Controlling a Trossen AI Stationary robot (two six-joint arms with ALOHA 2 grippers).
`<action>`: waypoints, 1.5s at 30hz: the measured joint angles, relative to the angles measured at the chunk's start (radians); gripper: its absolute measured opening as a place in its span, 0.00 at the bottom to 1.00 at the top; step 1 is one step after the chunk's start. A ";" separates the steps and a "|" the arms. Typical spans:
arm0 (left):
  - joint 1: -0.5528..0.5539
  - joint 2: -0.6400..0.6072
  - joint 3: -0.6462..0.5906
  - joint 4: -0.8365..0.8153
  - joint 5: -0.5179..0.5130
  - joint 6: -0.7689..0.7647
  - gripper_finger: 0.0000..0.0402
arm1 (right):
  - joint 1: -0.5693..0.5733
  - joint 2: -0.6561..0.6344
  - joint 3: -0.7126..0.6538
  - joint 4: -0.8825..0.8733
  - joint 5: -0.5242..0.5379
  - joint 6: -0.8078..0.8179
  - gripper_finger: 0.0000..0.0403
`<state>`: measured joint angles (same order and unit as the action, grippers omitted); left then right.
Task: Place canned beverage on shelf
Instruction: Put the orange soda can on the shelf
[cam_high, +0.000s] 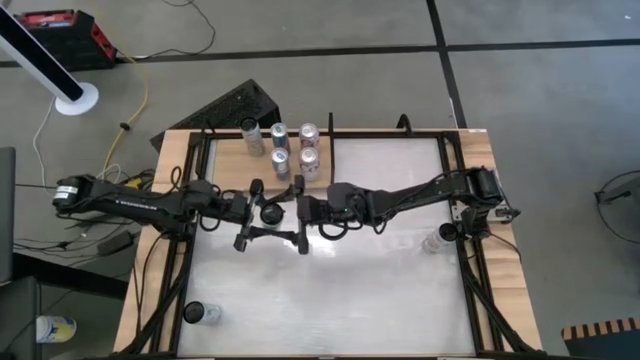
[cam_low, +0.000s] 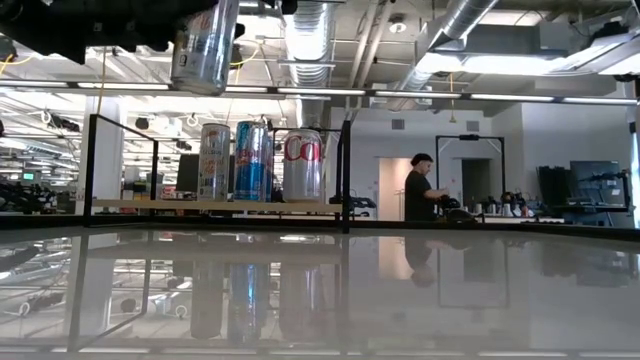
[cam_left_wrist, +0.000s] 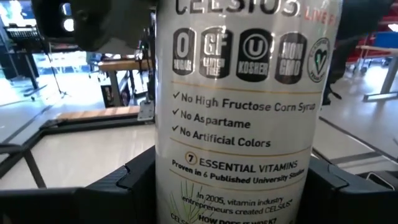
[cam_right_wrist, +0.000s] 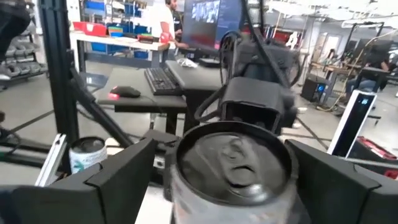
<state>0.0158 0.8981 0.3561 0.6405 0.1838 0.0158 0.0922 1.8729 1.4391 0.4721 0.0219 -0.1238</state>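
White can pinched tight in left gripper, up off table.
Can top points up, right gripper very close to it. Right gripper not gripping can yet.
Both grippers meet over middle of table.
Shelf sits past grippers, lower than can, at back of table. Five cans in view there already, standing up.
Step, I think: can passing from one arm to other, or being carried.
Next: one sure grip, carry can over to shelf, find free spot beside other cans, set it down standing.
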 joint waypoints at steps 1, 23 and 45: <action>0.000 0.006 0.000 0.006 0.004 0.000 0.58 | 0.001 0.000 0.000 -0.007 0.001 0.000 0.93; 0.000 -0.008 0.021 -0.146 -0.189 -0.059 0.97 | 0.002 -0.008 -0.003 -0.275 0.124 0.062 0.69; -0.090 -0.008 0.076 -0.535 -0.201 -0.169 0.95 | 0.057 -0.002 -0.400 0.160 0.176 0.243 0.69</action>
<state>-0.0742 0.8906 0.4320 0.1055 -0.0175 -0.1527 0.1488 1.8713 1.0388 0.6324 0.1982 0.1188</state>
